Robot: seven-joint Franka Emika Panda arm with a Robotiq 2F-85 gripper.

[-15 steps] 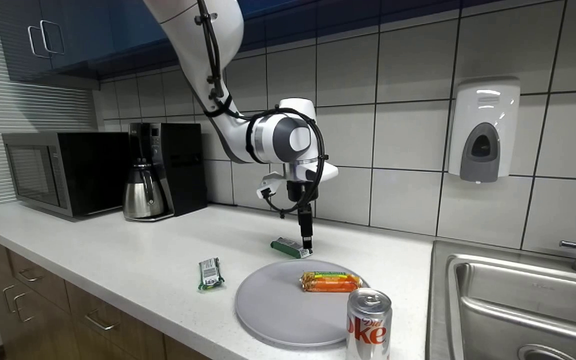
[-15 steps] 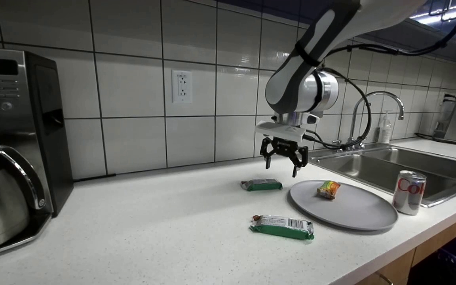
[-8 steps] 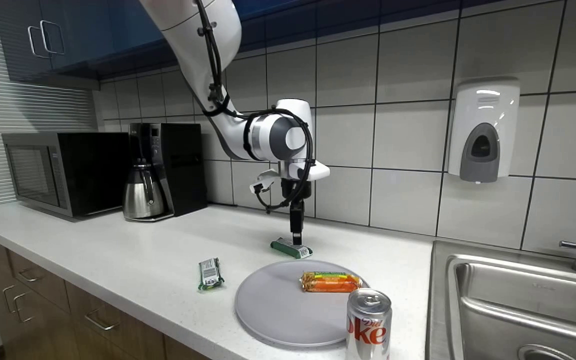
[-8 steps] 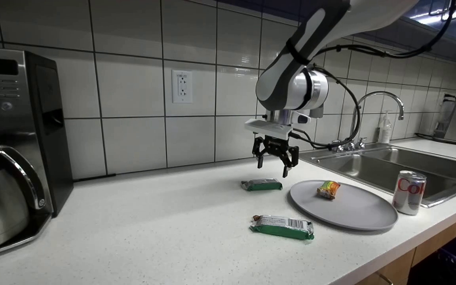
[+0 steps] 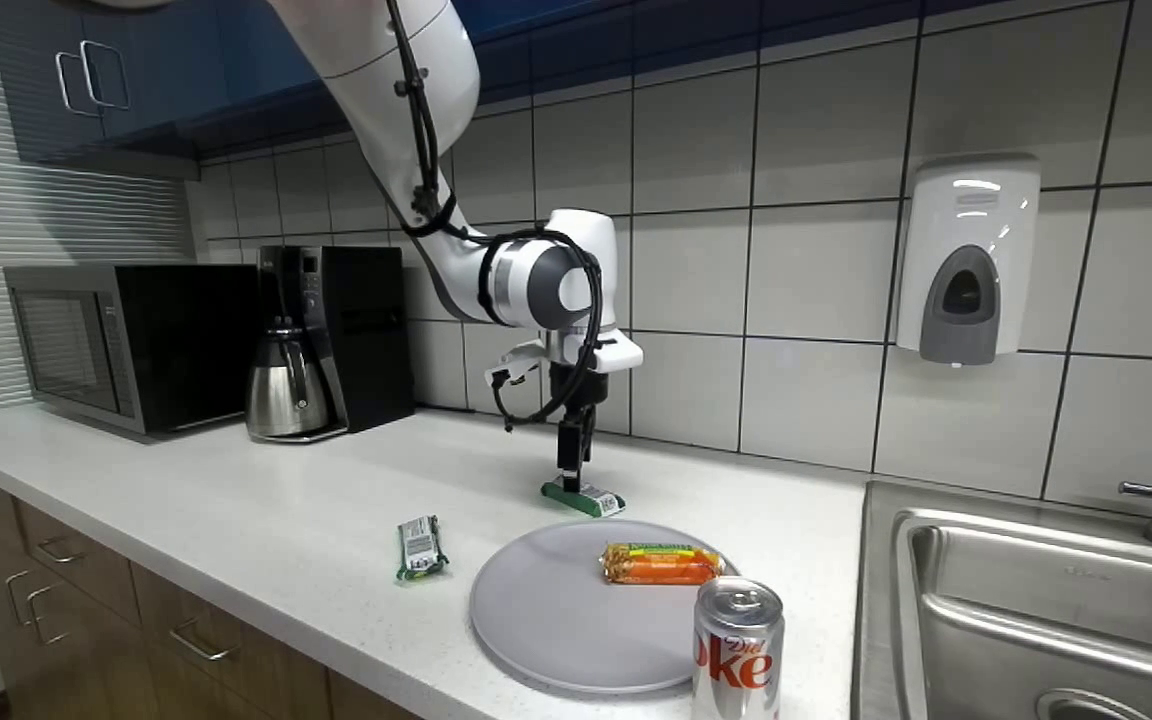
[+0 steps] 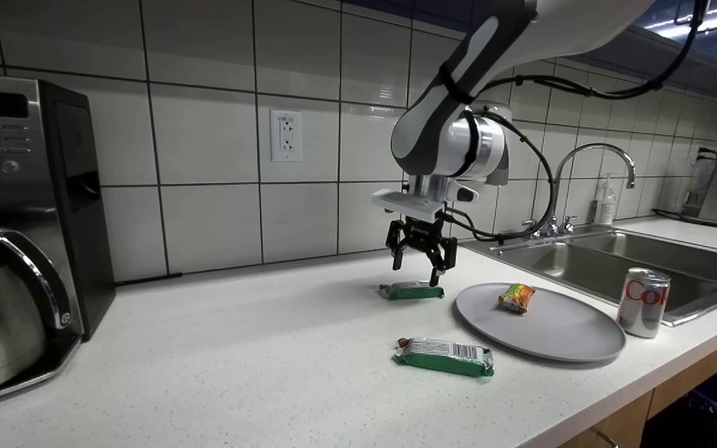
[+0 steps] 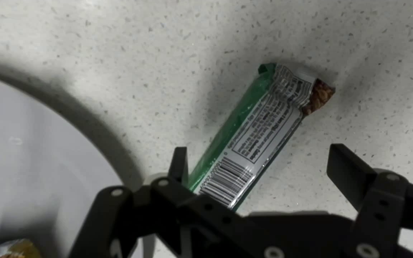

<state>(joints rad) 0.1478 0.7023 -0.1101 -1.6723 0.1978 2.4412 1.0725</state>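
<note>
My gripper [image 7: 258, 157] stands open above a green and silver wrapped bar [image 7: 242, 143] on the white counter. In the wrist view the bar runs diagonally between the fingers, closer to the left one, and its lower end is hidden behind the gripper. In an exterior view the fingertips hang just over this bar [image 6: 409, 291]; whether one touches it I cannot tell. A second green bar [image 5: 421, 548] lies apart, nearer the counter's front. On the grey plate [image 5: 566, 630] rests an orange and yellow wrapped bar [image 5: 661, 566].
A Diet Coke can [image 6: 643, 302] is upright beside the plate, close to the steel sink [image 6: 557, 256]. The tiled wall [image 5: 686, 390] rises behind the arm. Farther off are a coffee maker [image 5: 366, 340] and a microwave [image 5: 136, 340]; a soap dispenser [image 5: 971, 260] hangs on the wall.
The arm has shifted leftward in both exterior views and come a little lower, bringing the open gripper over the green bar. The bars, plate and can have stayed put.
</note>
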